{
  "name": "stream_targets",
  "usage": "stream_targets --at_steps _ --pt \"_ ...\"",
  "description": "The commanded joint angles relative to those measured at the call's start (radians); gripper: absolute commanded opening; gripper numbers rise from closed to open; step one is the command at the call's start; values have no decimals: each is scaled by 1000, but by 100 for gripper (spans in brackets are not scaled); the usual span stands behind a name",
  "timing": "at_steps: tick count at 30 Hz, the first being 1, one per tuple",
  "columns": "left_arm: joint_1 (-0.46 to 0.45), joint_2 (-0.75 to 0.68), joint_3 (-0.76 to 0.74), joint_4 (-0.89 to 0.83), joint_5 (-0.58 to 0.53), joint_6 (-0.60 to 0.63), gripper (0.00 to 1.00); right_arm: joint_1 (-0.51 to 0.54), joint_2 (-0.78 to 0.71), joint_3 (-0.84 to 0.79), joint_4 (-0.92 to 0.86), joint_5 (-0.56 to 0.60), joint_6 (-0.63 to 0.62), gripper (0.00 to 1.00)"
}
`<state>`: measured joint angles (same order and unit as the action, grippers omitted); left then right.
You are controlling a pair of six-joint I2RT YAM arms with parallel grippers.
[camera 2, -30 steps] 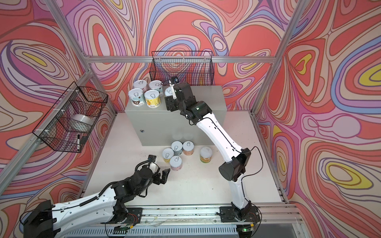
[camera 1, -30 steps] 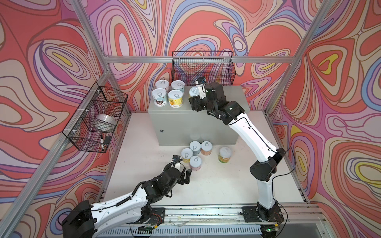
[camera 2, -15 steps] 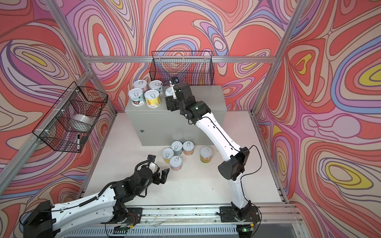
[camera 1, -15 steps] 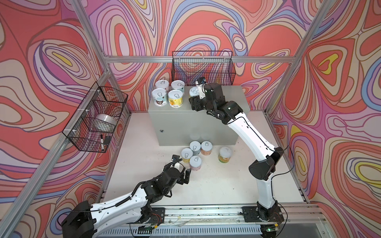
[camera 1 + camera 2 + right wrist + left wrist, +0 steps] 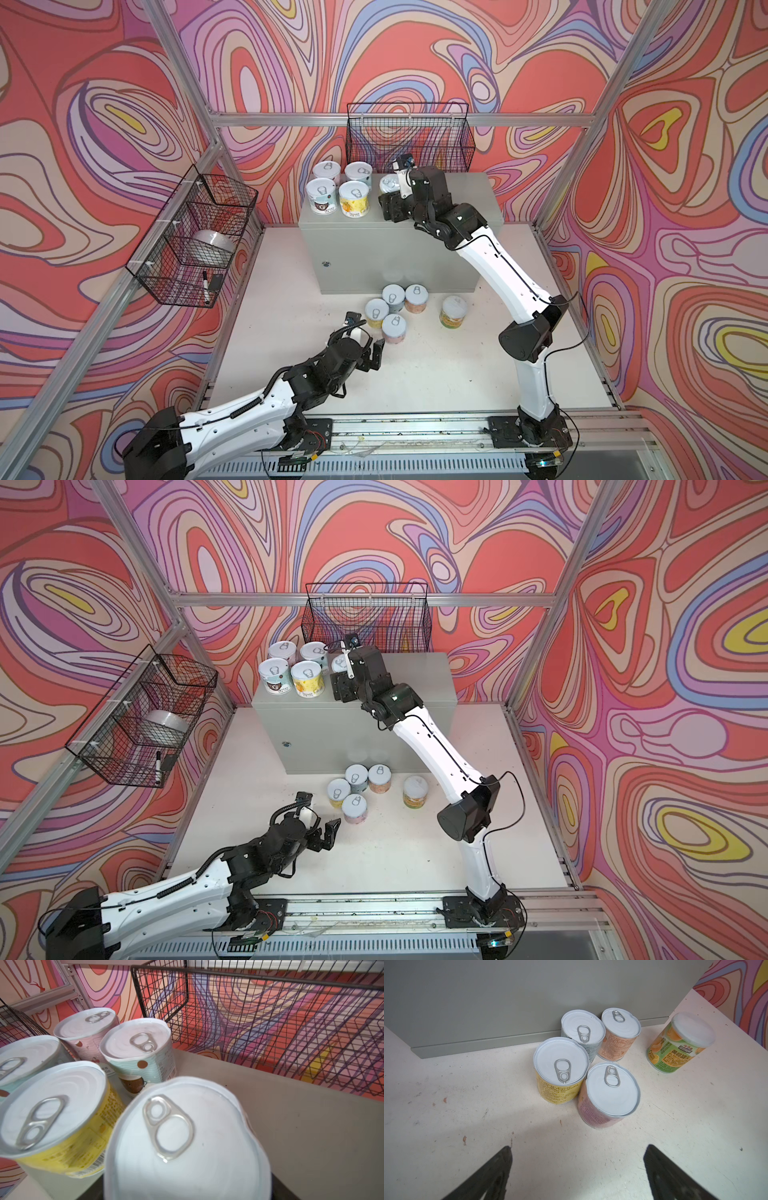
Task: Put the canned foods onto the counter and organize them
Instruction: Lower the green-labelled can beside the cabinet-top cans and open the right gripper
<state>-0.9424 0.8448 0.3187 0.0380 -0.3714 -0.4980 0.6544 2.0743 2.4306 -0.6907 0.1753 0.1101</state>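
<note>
Very little is different. The right arm (image 5: 490, 266) leans a tiny bit more toward the left of the frame, most at its black elbow (image 5: 525, 336), middle right. The right gripper (image 5: 390, 197), upper middle, has opened a little around its can (image 5: 387, 182).

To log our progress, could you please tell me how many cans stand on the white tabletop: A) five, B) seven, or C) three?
A: a cluster of four cans plus the separate green-orange can stand on the tabletop in front of the counter.
</note>
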Motion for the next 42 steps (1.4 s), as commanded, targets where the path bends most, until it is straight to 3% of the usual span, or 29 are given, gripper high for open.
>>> stream_targets --at_steps 1,5,11,19,25,33,42 --pt "4 -13 -8 -33 -23 -3 99 -9 3 47 68 3 -3 84" --pt "2 -18 -6 -35 -24 -2 99 -12 6 51 65 6 -2 89" --pt "2 -24 -3 -38 -20 -3 99 -12 -68 -13 127 4 -15 89" --pt "3 -42 -12 -45 -20 -14 99 -12 -333 -330 291 -72 -22 80" --pt "4 -47 -24 -33 -9 -21 99 -12 -427 -480 280 -110 3 69" --pt "3 -2 -14 0 4 -12 99 -12 -419 -560 318 -133 23 56" --pt "3 14 -17 10 0 -9 99 -12 -322 -514 331 -122 29 55"
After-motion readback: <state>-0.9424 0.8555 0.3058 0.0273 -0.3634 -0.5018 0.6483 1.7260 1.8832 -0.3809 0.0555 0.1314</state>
